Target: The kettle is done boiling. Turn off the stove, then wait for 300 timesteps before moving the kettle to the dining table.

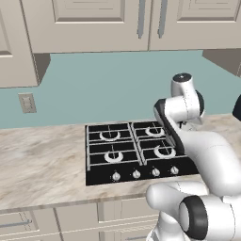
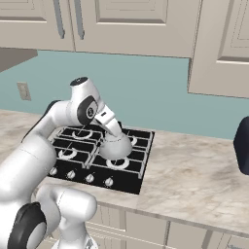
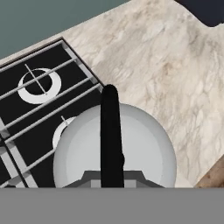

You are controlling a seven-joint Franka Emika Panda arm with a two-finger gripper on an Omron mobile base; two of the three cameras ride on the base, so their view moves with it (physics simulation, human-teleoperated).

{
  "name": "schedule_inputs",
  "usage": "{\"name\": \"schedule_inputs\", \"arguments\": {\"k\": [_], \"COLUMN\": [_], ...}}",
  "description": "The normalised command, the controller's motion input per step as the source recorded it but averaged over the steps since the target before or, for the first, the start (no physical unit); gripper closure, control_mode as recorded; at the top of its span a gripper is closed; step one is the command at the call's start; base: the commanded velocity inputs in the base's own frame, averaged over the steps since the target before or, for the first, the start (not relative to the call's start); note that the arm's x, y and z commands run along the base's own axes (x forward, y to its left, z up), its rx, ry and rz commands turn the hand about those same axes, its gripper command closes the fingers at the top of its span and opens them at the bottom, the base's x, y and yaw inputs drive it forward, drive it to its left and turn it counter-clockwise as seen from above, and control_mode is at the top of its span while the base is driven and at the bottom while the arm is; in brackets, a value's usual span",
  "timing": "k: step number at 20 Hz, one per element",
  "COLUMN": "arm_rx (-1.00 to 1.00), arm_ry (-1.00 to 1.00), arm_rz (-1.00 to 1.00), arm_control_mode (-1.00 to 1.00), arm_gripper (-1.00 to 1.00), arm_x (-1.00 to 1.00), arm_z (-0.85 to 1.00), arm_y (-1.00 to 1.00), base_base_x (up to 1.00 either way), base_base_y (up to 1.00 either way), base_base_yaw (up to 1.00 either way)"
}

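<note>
— Where is the kettle now?

— In the right base view it sits a little left of the middle of the frame, a silver-grey dome over the right-hand burners of the stove. I cannot tell whether it rests on the grate or hangs just above it. In my hand view the kettle takes up the lower middle, its dark handle running straight up the frame across the dome.

— And your claw?

— My gripper is down on top of the kettle, jaws drawn nearly together on that thin handle. The fingertips themselves are hidden, but the handle runs right down to where they meet at the bottom of the hand view.

— How is your arm set?

— In the right base view it rises from the lower left, bends at the elbow in the upper left, then slopes down and right to the kettle. In the left base view my forearm crosses the stove's right side and covers the kettle.

— What lies around it?

— The marbled counter spreads to the upper right of the hand view, with the teal wall behind the stove. Four small knobs line the stove's front edge.
</note>
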Motion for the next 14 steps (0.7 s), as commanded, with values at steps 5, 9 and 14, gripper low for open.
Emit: {"name": "schedule_inputs", "arguments": {"k": [5,9,14], "arm_rx": [0.00,0.00,0.00], "arm_ry": [0.00,0.00,-0.01], "arm_rz": [-0.04,0.00,0.00], "arm_control_mode": [-1.00,-1.00,1.00], "arm_gripper": [1.00,1.00,1.00], "arm_x": [-0.01,0.00,-0.02], "arm_z": [0.10,0.00,0.00], "arm_y": [0.00,0.00,0.00], "base_base_x": [0.00,0.00,-0.41], "base_base_y": [0.00,0.00,0.00], "base_base_yaw": [0.00,0.00,-0.07]}}
